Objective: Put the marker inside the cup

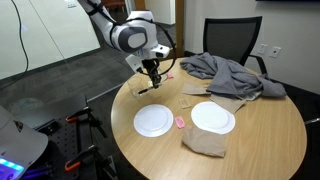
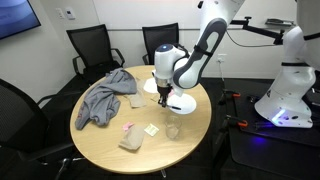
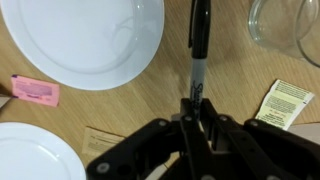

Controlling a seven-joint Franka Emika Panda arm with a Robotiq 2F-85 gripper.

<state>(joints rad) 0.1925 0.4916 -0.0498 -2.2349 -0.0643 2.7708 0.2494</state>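
Observation:
My gripper (image 3: 197, 105) is shut on a black marker (image 3: 199, 40), which points out sideways from the fingers above the round wooden table (image 1: 265, 140). In both exterior views the gripper (image 1: 152, 70) (image 2: 162, 92) hangs over the table beside a white plate (image 2: 180, 100). A clear glass cup (image 3: 290, 25) stands on the table at the top right of the wrist view, apart from the marker tip. It also shows in an exterior view (image 2: 173, 131), nearer the table's edge.
Two white plates (image 1: 153, 121) (image 1: 213, 117) lie on the table. A grey cloth (image 1: 225, 72) is piled at one side and a brown napkin (image 1: 205, 143) lies near the edge. A pink slip (image 3: 35, 90) and paper packets (image 3: 285, 103) lie nearby. Black chairs (image 1: 232, 40) ring the table.

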